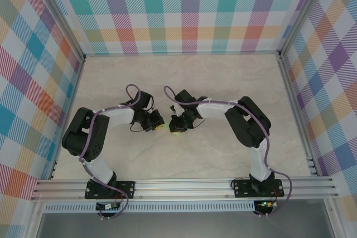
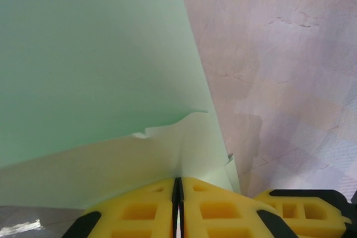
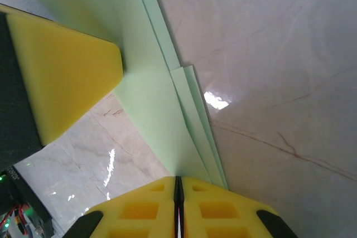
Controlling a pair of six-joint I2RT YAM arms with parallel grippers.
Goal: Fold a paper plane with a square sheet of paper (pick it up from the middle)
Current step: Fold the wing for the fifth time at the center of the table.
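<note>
Both our left gripper [image 2: 178,181] and right gripper [image 3: 177,179] are nearly shut at the folded green paper [image 2: 83,54], over the table [image 2: 290,54].

Table [image 1: 189,76] lies open to you over the far half and down both sides. Centre blocked: left gripper [image 1: 157,125] and right gripper [image 1: 177,126] nearly tip to tip, folded sheet of paper [image 2: 83,54] between them. Checked walls [image 1: 189,9] close three sides

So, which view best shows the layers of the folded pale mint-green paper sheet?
Right wrist: the pale mint-green paper sheet shows stacked layer edges. Left wrist shows its broad face and a ragged flap; the top view is too distant.
</note>
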